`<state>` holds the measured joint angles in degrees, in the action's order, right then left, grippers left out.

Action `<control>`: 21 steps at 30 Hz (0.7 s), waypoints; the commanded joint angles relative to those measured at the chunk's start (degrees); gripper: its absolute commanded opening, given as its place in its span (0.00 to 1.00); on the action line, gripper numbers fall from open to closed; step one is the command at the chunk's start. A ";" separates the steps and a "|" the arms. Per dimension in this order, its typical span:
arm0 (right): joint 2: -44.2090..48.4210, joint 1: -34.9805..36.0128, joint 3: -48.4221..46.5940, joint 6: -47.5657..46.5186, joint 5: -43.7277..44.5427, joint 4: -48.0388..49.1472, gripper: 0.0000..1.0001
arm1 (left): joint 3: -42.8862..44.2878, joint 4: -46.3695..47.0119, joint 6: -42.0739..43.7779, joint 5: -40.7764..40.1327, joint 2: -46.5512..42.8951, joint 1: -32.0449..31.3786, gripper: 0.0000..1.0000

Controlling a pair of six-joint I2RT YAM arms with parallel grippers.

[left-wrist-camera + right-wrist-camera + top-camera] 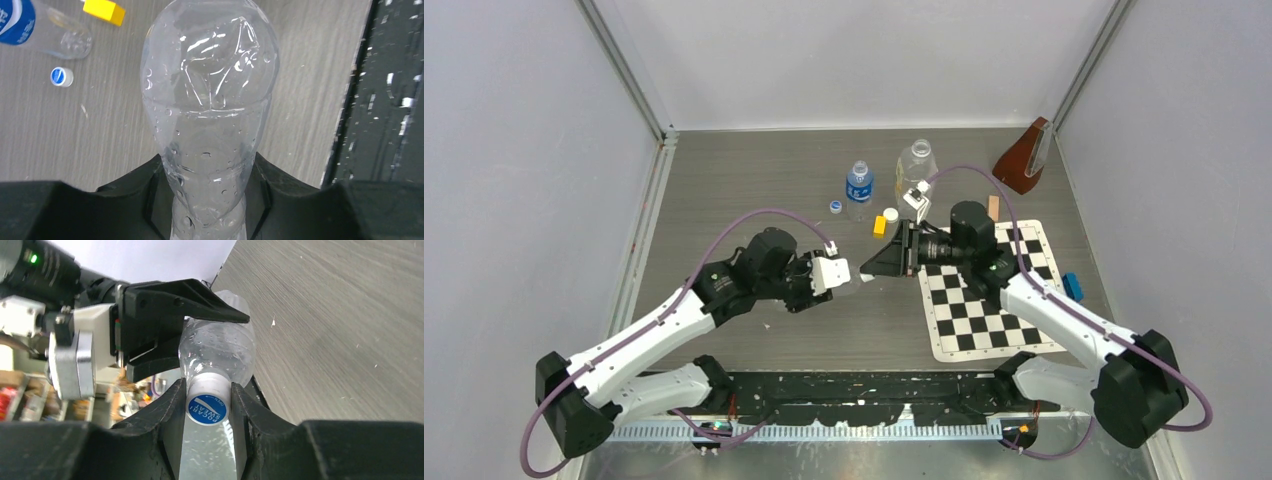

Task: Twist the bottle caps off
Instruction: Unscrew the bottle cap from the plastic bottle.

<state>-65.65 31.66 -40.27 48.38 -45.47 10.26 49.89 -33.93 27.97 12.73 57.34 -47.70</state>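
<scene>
We are gripping the slim clear bottle (pixel 210 100) in our left claw (pixel 210 200) and pinching its cap (pixel 207 409), its top showing only at the right wrist, in our right claw (pixel 208 390).

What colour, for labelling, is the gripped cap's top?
Blue with white lettering, on the cap; right wrist view.

Clear glossy plastic on slim bottle (pixel 210 100); thin creased wall, droplets clinging inside. Smooth white plastic on cap (pixel 207 402), blue printed top with slight sheen. Matt black plastic on fingers (pixel 165 415) of right gripper (pixel 207 385); same finish on left gripper (pixel 207 165). Grey wood-grain table (pixel 75 140), matt, finely streaked, a few pale specks. Smooth opaque yellow plastic on block (pixel 104 11). Checkerboard sheet (pixel 984 300) flat and matt; unable to tell paper from card. Purple cable (pixel 764 211) in smooth, faintly shiny sheath.
</scene>
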 commanded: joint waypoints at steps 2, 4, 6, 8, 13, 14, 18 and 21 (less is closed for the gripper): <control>6.25 0.24 -0.11 -15.35 -1.68 6.33 0.00 | 2.60 0.55 -0.40 16.47 -2.40 -0.90 0.00; 7.82 0.24 0.18 -18.41 -2.47 6.00 0.00 | 3.07 -0.67 -0.05 16.84 -2.41 -0.90 0.00; 9.25 0.24 0.13 -21.17 -3.81 4.08 0.00 | 3.02 -1.02 0.20 15.62 -2.56 -0.90 0.00; 10.73 0.24 0.47 -23.05 -5.18 3.46 0.00 | 2.94 -1.24 0.47 14.72 -2.50 -0.90 0.00; 14.87 0.25 3.11 -25.11 -2.27 5.77 0.00 | 3.02 -1.29 0.60 13.08 -2.21 -0.90 0.00; 15.21 0.24 3.54 -25.75 -2.17 5.66 0.03 | 3.02 -1.20 0.60 12.51 -2.11 -0.90 0.00; 16.93 0.27 3.02 -21.53 3.96 2.67 0.50 | 2.93 -0.87 0.32 8.04 -1.78 -0.90 0.00; 16.55 0.25 -0.17 -16.78 7.69 -4.42 0.59 | 2.64 -0.26 0.60 3.59 -1.71 -0.90 0.00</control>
<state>-49.69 32.12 -36.84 27.00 -44.66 11.42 50.61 -35.20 27.68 21.26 56.23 -48.38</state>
